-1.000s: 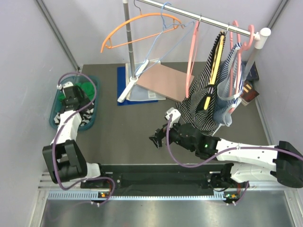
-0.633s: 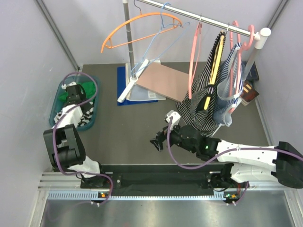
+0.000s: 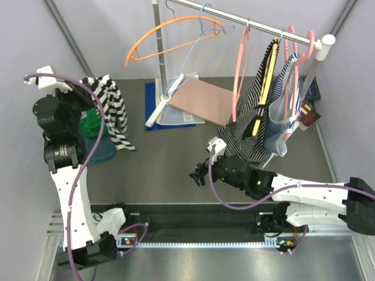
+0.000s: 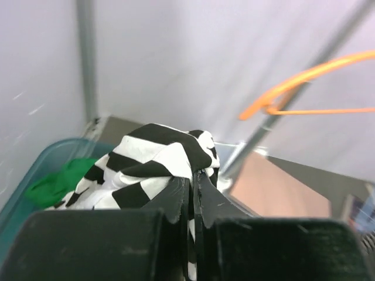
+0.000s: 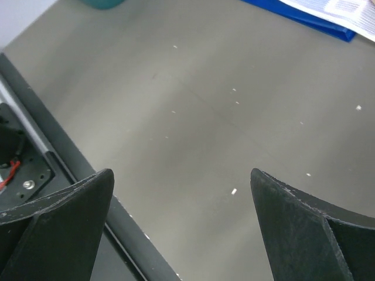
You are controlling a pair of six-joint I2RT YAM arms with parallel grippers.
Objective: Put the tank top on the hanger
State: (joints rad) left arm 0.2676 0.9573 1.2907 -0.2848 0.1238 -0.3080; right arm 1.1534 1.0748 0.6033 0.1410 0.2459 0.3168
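Observation:
The tank top [image 3: 114,111], with wide black-and-white stripes, hangs in the air at the far left, above the teal basket [image 3: 99,152]. My left gripper [image 3: 87,92] is raised high and shut on its upper bunch. In the left wrist view the jaws [image 4: 192,181] pinch the striped cloth [image 4: 158,155]. The salmon-pink hanger [image 3: 238,76] hangs empty on the rail [image 3: 258,26], far right of the tank top. My right gripper [image 3: 196,174] sits low over the table's middle, open, with only bare table between its fingers [image 5: 181,175].
An orange hanger [image 3: 170,35] and a light-blue wire hanger [image 3: 202,55] share the rail. Dark striped garments, one on a yellow hanger [image 3: 258,117], hang at its right end. A brown board [image 3: 199,100] lies by the stand's white foot [image 3: 167,102]. A green cloth [image 3: 89,126] lies in the basket.
My left gripper shut on the tank top down in the basket, then rose high, pulling the garment out into the air. The right arm has barely moved.

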